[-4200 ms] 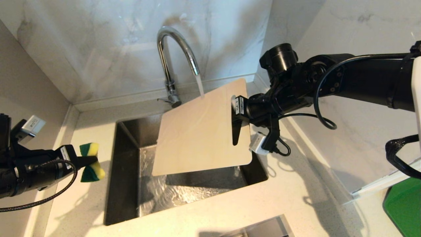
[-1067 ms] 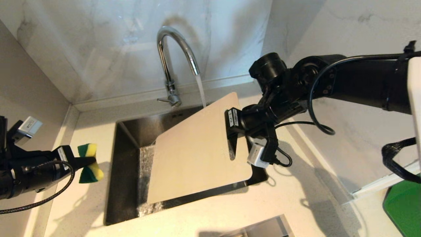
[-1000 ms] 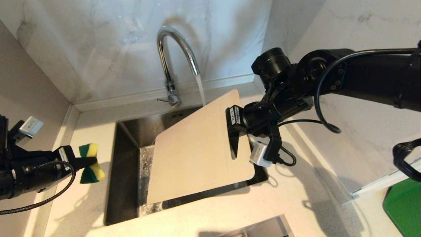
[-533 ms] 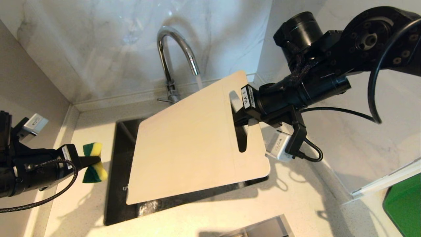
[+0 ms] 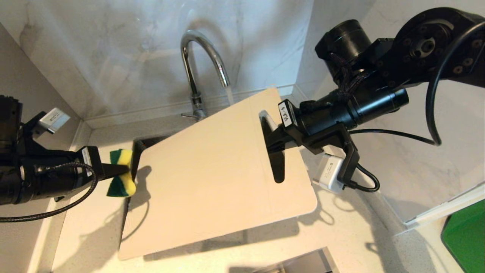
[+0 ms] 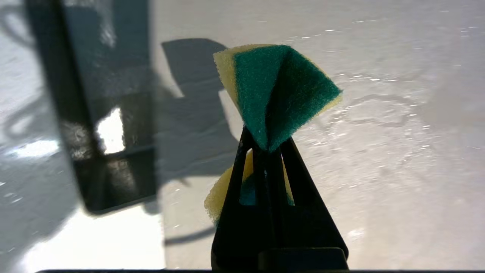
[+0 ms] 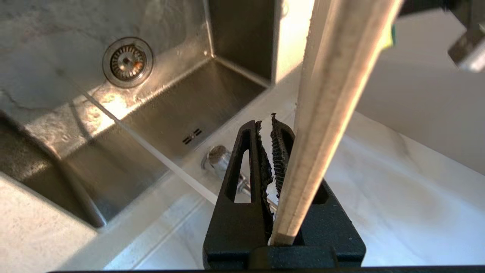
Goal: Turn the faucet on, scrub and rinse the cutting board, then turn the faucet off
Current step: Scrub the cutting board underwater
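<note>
The cream cutting board (image 5: 212, 174) hangs tilted over the sink, the running water (image 5: 229, 94) of the chrome faucet (image 5: 201, 57) falling behind the board. My right gripper (image 5: 271, 132) is shut on the board beside its handle hole (image 5: 278, 167). The right wrist view shows the board's edge (image 7: 333, 94) clamped between the fingers of the right gripper (image 7: 271, 125). My left gripper (image 5: 113, 172) is shut on a yellow-green sponge (image 5: 122, 172) at the board's left edge. In the left wrist view the sponge (image 6: 276, 91) is in front of the wet board (image 6: 379, 151); contact is unclear.
The steel sink (image 7: 159, 98) with its drain (image 7: 127, 61) lies under the board; only a dark corner (image 5: 138, 146) shows from the head. Marble walls close the back and right. A green object (image 5: 466, 235) sits at the far right, a metal piece (image 5: 303, 263) at the front.
My right arm has raised the board and swung it flatter, so it now hides most of the sink. My left gripper has carried the sponge right, up to the board's left edge.
</note>
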Robot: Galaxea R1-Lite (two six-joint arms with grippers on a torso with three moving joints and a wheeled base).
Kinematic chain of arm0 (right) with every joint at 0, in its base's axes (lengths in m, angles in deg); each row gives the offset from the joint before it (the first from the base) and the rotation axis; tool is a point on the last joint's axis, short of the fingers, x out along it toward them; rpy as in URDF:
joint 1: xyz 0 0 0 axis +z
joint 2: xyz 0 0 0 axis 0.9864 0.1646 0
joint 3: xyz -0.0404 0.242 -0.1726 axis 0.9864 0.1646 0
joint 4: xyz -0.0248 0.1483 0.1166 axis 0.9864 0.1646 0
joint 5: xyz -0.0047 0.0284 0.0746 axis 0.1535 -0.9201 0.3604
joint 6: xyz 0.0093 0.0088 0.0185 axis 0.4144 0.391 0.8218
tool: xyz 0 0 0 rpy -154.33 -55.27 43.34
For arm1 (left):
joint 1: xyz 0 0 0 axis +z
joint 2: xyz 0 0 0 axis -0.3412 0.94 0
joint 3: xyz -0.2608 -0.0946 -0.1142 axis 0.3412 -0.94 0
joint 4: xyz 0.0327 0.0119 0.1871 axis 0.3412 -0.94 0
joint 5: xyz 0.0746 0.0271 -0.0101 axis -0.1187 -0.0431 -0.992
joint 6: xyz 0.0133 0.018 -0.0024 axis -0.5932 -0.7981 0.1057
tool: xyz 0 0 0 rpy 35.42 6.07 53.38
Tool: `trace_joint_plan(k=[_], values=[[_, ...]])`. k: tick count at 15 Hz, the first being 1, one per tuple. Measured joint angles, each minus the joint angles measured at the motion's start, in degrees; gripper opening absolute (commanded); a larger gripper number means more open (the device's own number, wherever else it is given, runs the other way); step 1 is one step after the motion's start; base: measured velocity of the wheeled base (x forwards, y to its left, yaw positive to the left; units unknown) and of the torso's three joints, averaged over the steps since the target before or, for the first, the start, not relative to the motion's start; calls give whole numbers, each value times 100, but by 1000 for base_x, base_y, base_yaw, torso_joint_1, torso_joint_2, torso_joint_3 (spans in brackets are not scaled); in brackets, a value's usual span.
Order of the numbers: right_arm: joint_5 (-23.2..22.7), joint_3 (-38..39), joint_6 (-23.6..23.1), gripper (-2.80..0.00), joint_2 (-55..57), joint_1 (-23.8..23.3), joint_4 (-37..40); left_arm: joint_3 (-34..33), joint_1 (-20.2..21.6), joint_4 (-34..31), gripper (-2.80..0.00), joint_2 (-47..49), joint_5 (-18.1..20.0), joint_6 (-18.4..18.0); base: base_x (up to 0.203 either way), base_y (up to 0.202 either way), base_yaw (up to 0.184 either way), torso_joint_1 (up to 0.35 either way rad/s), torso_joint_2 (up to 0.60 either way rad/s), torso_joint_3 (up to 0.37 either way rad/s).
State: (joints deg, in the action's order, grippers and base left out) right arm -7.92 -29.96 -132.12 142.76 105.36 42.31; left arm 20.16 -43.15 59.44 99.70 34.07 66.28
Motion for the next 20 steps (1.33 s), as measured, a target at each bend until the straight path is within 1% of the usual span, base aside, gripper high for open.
trace_joint_plan(k=[3,5,7,9,11,13,15,20], values=[[0,0,-2,-280,42,5,3,438,-304,-39,-280,280,-35,28,0,0,0,0,0,0],[24,0,-2,-280,74,29,14,850,-460,-118,-280,538,-74,111,0,0,0,0,0,0],[111,0,-2,-280,83,83,37,1229,-750,-310,-280,797,-140,191,0,0,0,0,0,0],[573,-2,0,-280,101,175,265,1507,-1134,-379,-280,1010,-411,207,0,0,0,0,0,0],[1228,-5,0,-280,160,423,463,1844,-1471,-392,-280,1246,-637,208,0,0,0,0,0,0],[1345,-6,-2,-280,183,507,473,2194,-1746,-420,-280,1509,-851,204,0,0,0,0,0,0],[1356,-10,0,-280,185,569,472,2654,-1899,-533,-280,1814,-1019,204,0,0,0,0,0,0],[1386,33,-2,-280,100,711,480,3824,-1991,-860,-280,2690,-1041,163,0,0,0,0,0,0]])
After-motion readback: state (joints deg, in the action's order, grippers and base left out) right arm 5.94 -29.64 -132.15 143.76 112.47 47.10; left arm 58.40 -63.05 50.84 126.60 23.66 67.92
